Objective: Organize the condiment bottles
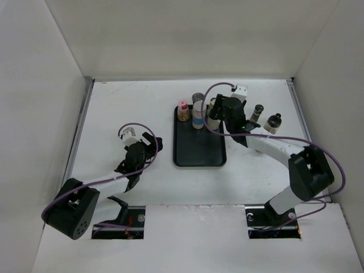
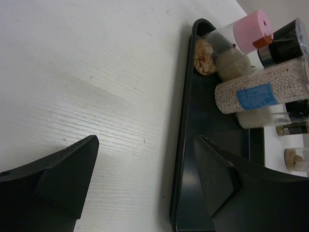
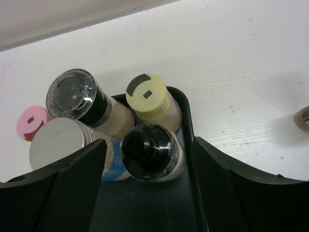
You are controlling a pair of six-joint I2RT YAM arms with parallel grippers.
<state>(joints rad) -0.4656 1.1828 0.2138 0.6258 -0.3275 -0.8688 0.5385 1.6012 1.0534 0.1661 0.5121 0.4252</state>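
Right gripper (image 3: pixel 149 141) wide open astride black-lid bottle (image 3: pixel 150 151), arm reaching 11 o'clock | left gripper (image 2: pixel 146 138) open, empty, 9 o'clock of tray (image 1: pixel 199 154)

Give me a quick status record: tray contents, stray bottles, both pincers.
tray: black tray, near part bare
on tray, far end: pink-lid bottle, blue-band cylinder, clear-capped bottle, yellow-lid bottle, black-lid bottle
off tray, to its right: inner stray bottle, outer stray bottle
left pincer: open, empty, by tray's left rim
right pincer: open, straddling black-lid bottle, gaps either side
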